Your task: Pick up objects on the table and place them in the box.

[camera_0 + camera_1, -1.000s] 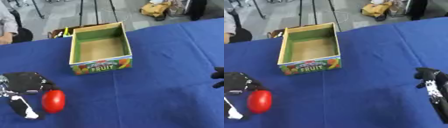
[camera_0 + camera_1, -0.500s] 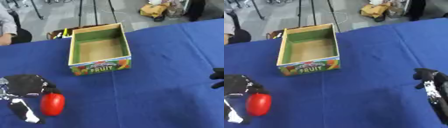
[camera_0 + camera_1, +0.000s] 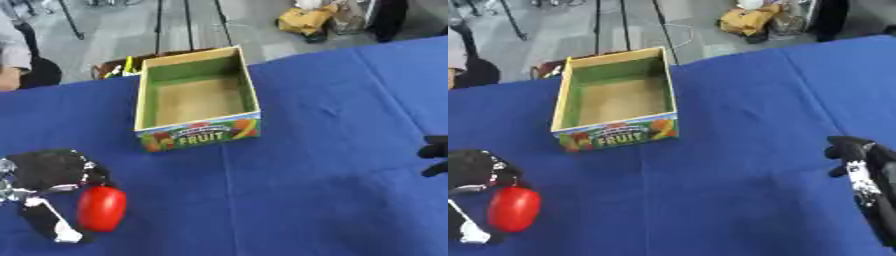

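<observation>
A red, oval object (image 3: 101, 208) lies on the blue tabletop (image 3: 306, 150) near the lower left corner, just beside the left hand (image 3: 52, 172). The hand's black palm sits above and to the left of the object, and one of its fingers (image 3: 54, 225) reaches down along the object's left side, touching or nearly touching it; whether the fingers actually close round it cannot be told. The box (image 3: 198, 98) stands well apart from the object, farther back on the tabletop and a little to the right. It is open at the top, green on its inner walls with a bare brown floor, and its near side carries fruit pictures and the word FRUIT. Nothing lies inside it. The right hand (image 3: 859, 162) shows at the right edge, its black fingers curled and holding nothing, hovering over the cloth well away from both the box and the object.
</observation>
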{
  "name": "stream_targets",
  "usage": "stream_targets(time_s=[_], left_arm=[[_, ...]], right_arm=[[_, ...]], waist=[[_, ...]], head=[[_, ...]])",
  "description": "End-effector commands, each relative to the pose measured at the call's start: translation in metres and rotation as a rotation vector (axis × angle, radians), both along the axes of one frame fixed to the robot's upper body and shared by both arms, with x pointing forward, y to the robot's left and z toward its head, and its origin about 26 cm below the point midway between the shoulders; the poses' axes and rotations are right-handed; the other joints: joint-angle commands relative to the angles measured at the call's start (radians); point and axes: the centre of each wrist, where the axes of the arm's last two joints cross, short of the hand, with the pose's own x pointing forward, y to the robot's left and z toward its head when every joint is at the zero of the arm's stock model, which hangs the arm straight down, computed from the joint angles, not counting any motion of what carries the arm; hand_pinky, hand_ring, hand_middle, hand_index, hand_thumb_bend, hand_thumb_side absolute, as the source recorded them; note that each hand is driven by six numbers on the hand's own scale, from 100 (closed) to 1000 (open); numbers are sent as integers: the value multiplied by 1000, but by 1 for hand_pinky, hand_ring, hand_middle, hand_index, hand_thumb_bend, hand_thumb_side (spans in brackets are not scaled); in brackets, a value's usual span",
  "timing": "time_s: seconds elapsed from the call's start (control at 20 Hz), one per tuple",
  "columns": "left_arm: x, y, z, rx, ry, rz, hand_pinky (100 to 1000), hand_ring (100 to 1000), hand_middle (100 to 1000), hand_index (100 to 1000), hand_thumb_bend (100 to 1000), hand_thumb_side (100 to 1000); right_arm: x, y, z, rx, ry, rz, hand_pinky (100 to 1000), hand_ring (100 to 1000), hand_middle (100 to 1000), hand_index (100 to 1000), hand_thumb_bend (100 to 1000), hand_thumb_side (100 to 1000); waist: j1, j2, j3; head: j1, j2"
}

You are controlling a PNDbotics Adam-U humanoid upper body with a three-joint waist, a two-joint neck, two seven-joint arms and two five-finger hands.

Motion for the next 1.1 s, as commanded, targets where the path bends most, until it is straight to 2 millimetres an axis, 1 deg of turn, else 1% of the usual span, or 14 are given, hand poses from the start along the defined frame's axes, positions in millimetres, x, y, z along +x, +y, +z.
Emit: stream_targets(time_s=[0.05,0.1,0.15,0.25,0.4,0.5,0.7,0.85,1.1], left_arm=[[0,5,10,-60,-28,12,110,371,457,675,353,612],[0,6,10,-83,-28,11,100,356,441,656,330,607],[-1,6,9,-103,-26,10,100,337,418,629,287,612],[-2,7,8,-131,-13,7,100,321,400,605,220,583],[-5,8,8,-168,7,2,100,302,378,579,108,568],[-8,9,10,-192,13,-3,100,289,364,566,100,555],[-15,11,19,-240,14,-14,100,278,352,556,100,557],[-21,12,31,-288,-7,-24,100,273,348,553,100,552],[-30,14,55,-379,-61,-26,100,257,333,543,100,541]], right_arm=[[-2,0,7,-7,-26,-2,498,662,587,751,100,948],[-2,0,7,-7,-26,-3,498,662,587,751,101,948],[-2,0,7,-7,-26,-3,498,662,587,752,102,948],[-2,0,7,-8,-25,-4,499,662,587,752,102,947],[-2,0,6,-8,-23,-4,502,662,587,752,102,947],[-2,0,6,-7,-22,-5,503,662,587,752,104,946],[-3,-1,6,-6,-22,-8,503,662,587,752,105,946],[-3,-1,6,-6,-22,-10,503,662,587,752,105,946],[-3,-2,6,-5,-21,-14,503,663,587,753,107,944]], waist=[[-6,-15,2],[-6,-15,2],[-7,-15,2],[-7,-16,2],[-7,-18,2],[-7,-19,2],[-6,-20,2],[-6,-20,3],[-5,-21,5]], head=[[-2,-12],[-2,-13],[-2,-13],[-2,-13],[-5,-14],[-7,-15],[-11,-19],[-13,-21],[-13,-16]])
